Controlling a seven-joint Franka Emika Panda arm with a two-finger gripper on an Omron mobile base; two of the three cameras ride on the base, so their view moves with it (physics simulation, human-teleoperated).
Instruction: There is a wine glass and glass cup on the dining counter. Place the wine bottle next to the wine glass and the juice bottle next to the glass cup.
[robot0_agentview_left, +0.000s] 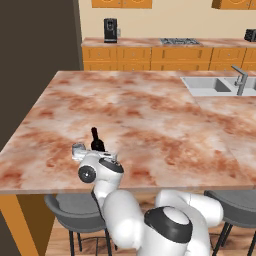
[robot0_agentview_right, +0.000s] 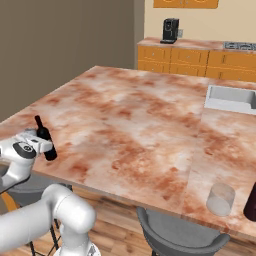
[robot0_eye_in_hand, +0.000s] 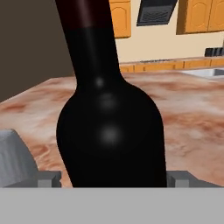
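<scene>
The black wine bottle (robot0_agentview_left: 95, 140) stands, leaning slightly, near the front left edge of the dining counter (robot0_agentview_left: 150, 115). My gripper (robot0_eye_in_hand: 114, 179) has a fingertip (robot0_eye_in_hand: 49, 179) on each side of its body and looks not yet shut on it. The small clear wine glass (robot0_agentview_left: 77, 149) is just left of the bottle, close beside it. In the right base view the wine bottle (robot0_agentview_right: 44, 138) rises by my hand, and the glass cup (robot0_agentview_right: 220, 198) sits near the counter's front right edge. The maroon juice bottle (robot0_agentview_right: 250, 202) is cut off by the frame edge right of the cup.
A steel sink (robot0_agentview_left: 212, 85) with a faucet (robot0_agentview_left: 240, 78) is set in the counter's far right. Grey stools (robot0_agentview_left: 70, 212) stand under the front edge. A back counter with orange cabinets (robot0_agentview_left: 150, 55) carries a coffee machine (robot0_agentview_left: 110, 30).
</scene>
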